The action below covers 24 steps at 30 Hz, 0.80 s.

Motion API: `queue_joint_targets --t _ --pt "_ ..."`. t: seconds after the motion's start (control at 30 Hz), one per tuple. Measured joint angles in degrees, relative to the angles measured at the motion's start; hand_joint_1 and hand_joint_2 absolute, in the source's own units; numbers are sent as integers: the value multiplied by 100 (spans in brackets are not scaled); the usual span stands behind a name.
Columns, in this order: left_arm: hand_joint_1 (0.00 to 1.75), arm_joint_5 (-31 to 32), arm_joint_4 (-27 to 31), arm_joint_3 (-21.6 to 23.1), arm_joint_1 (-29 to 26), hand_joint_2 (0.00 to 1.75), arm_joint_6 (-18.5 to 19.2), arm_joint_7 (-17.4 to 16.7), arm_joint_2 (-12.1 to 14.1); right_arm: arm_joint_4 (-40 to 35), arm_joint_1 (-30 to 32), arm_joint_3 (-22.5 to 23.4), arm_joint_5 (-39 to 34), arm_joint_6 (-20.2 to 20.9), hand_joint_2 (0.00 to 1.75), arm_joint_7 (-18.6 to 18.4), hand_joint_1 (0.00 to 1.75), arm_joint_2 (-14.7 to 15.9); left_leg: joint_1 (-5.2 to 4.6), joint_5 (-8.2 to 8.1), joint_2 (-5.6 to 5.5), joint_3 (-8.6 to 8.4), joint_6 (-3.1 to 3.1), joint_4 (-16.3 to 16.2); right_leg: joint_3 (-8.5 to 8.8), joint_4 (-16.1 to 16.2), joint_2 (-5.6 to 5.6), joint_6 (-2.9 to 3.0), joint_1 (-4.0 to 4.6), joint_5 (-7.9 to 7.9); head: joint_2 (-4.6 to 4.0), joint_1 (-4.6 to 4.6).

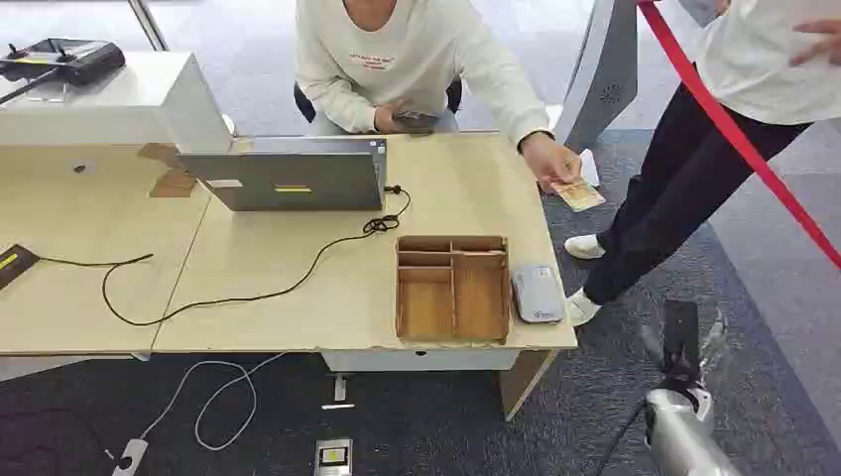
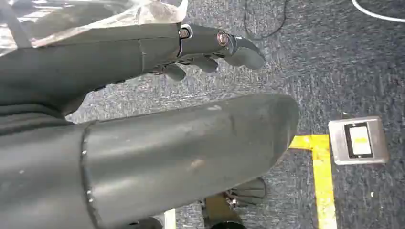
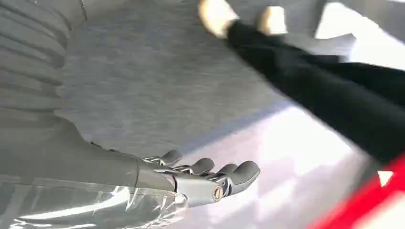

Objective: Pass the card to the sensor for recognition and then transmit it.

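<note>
While a seated person's hand [image 1: 548, 162] holds the card [image 1: 578, 194] just off the table's [image 1: 298, 297] far right corner, the sensor [image 1: 538, 294] lies by the right edge; left hand [image 2: 210, 45] and right hand [image 3: 205, 176] hang empty, fingers apart

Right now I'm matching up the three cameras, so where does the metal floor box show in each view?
Head view: metal floor box at the bottom edge, on the floor in front of the table.
Left wrist view: at the right side, touching the yellow tape.
Right wrist view: not in it.
Shared landmark: the dark carpet it sits in.
</note>
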<state>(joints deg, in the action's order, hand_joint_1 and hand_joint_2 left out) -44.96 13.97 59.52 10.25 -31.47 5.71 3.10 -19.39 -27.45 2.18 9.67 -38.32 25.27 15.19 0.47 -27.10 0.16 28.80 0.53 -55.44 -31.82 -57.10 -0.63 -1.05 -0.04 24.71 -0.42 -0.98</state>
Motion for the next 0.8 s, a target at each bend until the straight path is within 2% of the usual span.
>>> queue_joint_targets --t 0.1,0.13,0.23,0.27,0.4,0.47,0.6,0.8 --pt "0 136 -9 11 -12 0 -35 83 -13 -542 -113 -17 1227 -122 175 461 0 -59 1 1 -1 9 0 0 -3 -1 0 -1 0 -6 0 -4" --pt "0 172 -9 11 -7 0 -39 118 -17 -789 -142 -35 1584 -120 175 377 0 -78 0 2 -2 11 0 0 -2 -2 0 -1 -1 -7 0 -2" --pt "0 157 -11 11 -11 0 -37 190 -26 -1753 -353 -270 2547 183 175 -570 0 -116 -1 3 -1 14 2 0 -9 -4 1 0 -2 -7 0 -2" --pt "0 155 -13 11 -11 0 -33 207 -26 -2033 -467 -382 2775 326 175 -752 0 -133 0 4 1 12 2 0 -9 -4 4 0 -1 -7 0 -4" --pt "0 179 -15 11 -8 0 37 218 -31 -2918 -926 -903 3662 678 175 -897 0 -284 0 8 0 8 2 0 -9 -4 3 0 0 -8 0 -4" --pt "0 210 -15 11 8 0 83 210 -31 -3176 -1172 -1238 4166 717 175 -890 0 -376 1 9 0 7 3 1 -8 -4 3 0 1 -8 0 -2" --pt "0 207 -15 11 17 0 127 221 -26 -3372 -1601 -1887 4662 608 175 -697 0 -608 5 10 0 7 4 1 -7 -5 3 1 5 -8 0 -2" --pt "0 179 -15 11 14 0 133 232 -11 -3179 -2135 -2583 4802 320 175 -486 0 -961 5 11 -1 12 4 1 -13 -6 1 0 5 -8 0 -2"
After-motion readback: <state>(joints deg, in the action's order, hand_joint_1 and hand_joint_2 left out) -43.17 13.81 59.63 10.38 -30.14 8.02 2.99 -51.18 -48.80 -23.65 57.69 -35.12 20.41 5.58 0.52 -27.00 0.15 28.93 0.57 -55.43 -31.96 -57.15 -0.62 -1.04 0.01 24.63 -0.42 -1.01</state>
